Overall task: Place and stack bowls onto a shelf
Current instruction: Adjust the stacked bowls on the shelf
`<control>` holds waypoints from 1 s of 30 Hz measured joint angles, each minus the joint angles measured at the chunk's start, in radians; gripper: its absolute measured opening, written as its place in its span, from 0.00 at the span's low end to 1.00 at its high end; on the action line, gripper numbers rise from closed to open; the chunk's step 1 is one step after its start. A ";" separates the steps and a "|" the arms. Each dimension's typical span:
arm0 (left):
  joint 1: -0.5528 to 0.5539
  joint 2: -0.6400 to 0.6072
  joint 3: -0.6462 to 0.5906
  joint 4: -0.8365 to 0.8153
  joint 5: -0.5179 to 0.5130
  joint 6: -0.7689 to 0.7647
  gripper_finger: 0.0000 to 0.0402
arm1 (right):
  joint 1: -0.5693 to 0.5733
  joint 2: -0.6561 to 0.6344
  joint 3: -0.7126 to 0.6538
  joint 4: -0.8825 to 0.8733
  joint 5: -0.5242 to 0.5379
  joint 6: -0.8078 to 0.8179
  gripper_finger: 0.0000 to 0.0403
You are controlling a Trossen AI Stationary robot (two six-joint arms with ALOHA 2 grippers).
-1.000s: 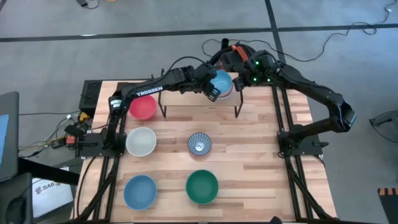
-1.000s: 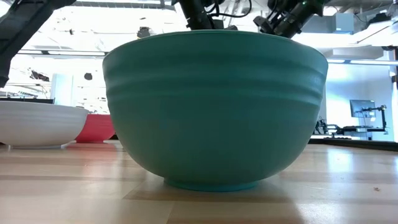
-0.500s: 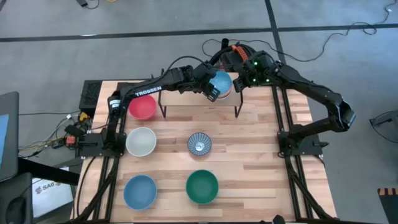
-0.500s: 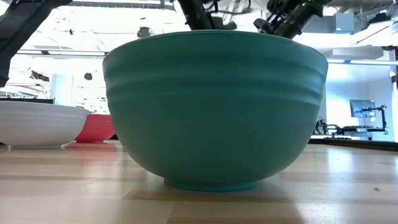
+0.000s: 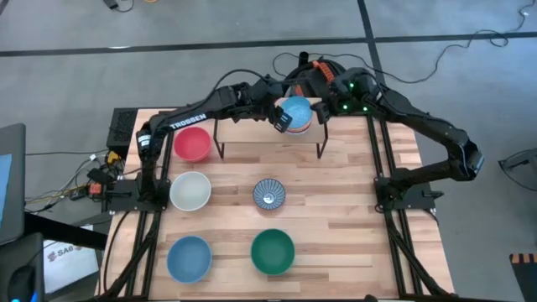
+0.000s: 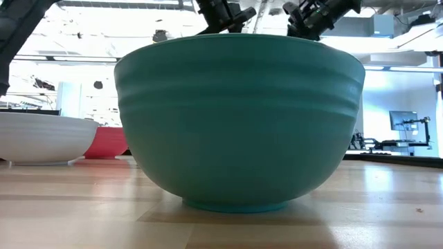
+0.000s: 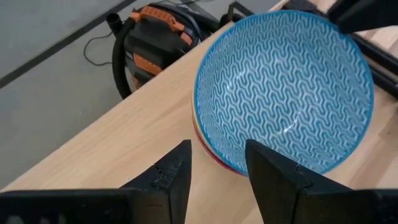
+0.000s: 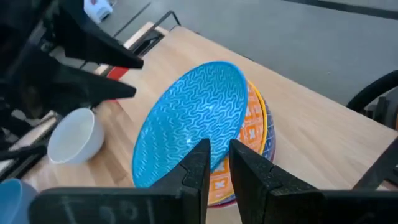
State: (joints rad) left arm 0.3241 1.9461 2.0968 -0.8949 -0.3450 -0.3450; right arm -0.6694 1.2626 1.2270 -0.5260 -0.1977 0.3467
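Observation:
A light blue patterned bowl (image 5: 295, 112) lies tilted on a stack of a pink-orange patterned bowl (image 8: 245, 140) and a yellow bowl (image 8: 266, 118) on the shelf (image 5: 252, 132) at the table's far edge. My right gripper (image 8: 216, 149) is shut on this blue bowl, at its right side in the high view (image 5: 317, 111). My left gripper (image 7: 214, 152) is open and empty just left of the bowl (image 7: 286, 93), above the shelf board (image 5: 275, 117). My right gripper pinches the light blue bowl's rim (image 8: 214, 134) between its two fingers, one inside the bowl and one outside. It comes from the table's right side, slanting down. The bowl is tilted, and its lower part rests in the pink-orange bowl of the stack.
On the tabletop stand a red bowl (image 5: 192, 143), a white bowl (image 5: 190, 190), a blue-white striped bowl (image 5: 269, 195), a green bowl (image 5: 273, 251) and a light blue bowl (image 5: 189, 257). The green bowl (image 6: 239, 117) fills the low view. The shelf's left half is bare.
My left gripper has risen a little and is still just left of the light blue bowl. The bowl stays on the stack in my right gripper.

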 joint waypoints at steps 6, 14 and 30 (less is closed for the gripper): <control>-0.004 0.001 0.000 -0.015 0.000 -0.006 0.33 | 0.018 0.008 -0.019 -0.018 0.027 -0.014 0.22; -0.005 0.001 0.000 -0.016 0.029 -0.016 0.33 | -0.014 0.001 -0.020 -0.065 0.045 -0.016 0.19; -0.036 -0.098 -0.030 -0.172 -0.021 -0.030 0.33 | -0.096 -0.192 -0.027 -0.237 0.076 -0.067 0.18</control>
State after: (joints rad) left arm 0.2885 1.8482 2.0667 -1.0670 -0.3660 -0.3752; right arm -0.7657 1.0708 1.2000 -0.7628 -0.1216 0.2794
